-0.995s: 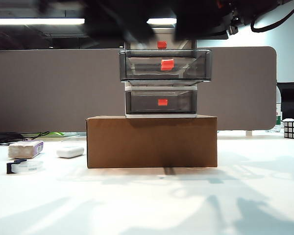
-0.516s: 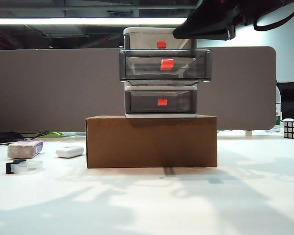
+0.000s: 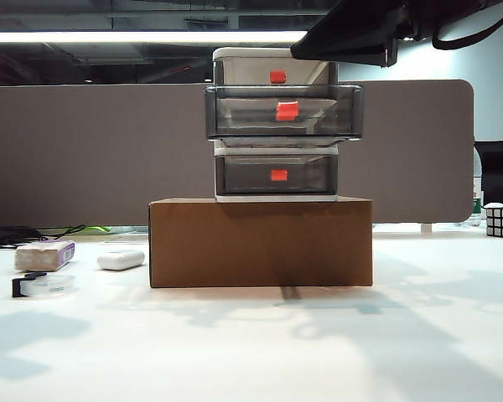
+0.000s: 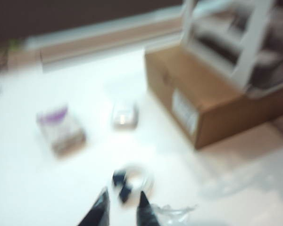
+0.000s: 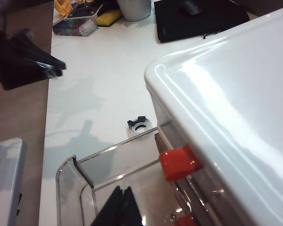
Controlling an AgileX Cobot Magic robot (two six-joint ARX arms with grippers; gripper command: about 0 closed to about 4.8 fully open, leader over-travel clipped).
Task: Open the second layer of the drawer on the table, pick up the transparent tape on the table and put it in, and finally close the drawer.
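We see the left gripper (image 4: 121, 207), jaws narrowly parted, short of the transparent tape (image 3: 42, 285) at the desk's (image 3: 251, 352) nine o'clock; the right gripper (image 5: 121, 207), jaws together, over the pulled-out second layer of the drawer (image 3: 283, 111).

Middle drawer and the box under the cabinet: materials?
The second layer of the drawer: likely smoky, glossy clear plastic; its rear wall shows through, and its rim glints in the right wrist view. The brown box: probably matte cardboard, given its flat brown faces.
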